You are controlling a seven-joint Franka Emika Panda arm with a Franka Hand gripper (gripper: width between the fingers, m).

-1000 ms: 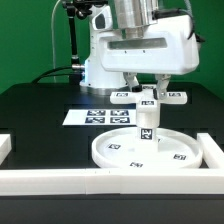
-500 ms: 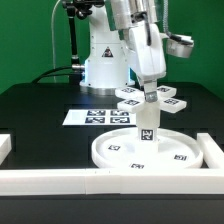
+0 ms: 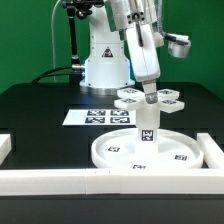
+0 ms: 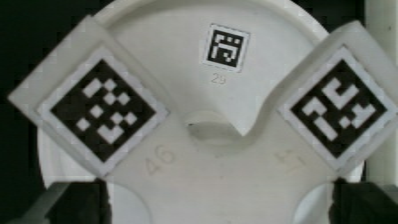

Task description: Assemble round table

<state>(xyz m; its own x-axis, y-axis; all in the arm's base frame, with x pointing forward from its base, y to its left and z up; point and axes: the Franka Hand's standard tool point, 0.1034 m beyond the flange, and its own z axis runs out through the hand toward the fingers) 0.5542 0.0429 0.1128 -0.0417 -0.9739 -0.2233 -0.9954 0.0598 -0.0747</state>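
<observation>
The large rimmed round disc lies flat on the black table by the front border wall. The short cylindrical post stands upright on it. The cross-shaped piece sits flat on top of the post. My gripper comes down from above and is open around the middle of the cross-shaped piece. In the wrist view two tagged arms of the cross-shaped piece fill the picture, with the disc and one of its tags below. My dark fingers show at either side of the piece.
The marker board lies behind the disc, toward the robot base. A white rectangular border wall runs along the front, with ends at the exterior view's left and right.
My wrist has turned about its upright axis, and the cross-shaped piece has turned with it on top of the post. The disc and post have stayed in place.
</observation>
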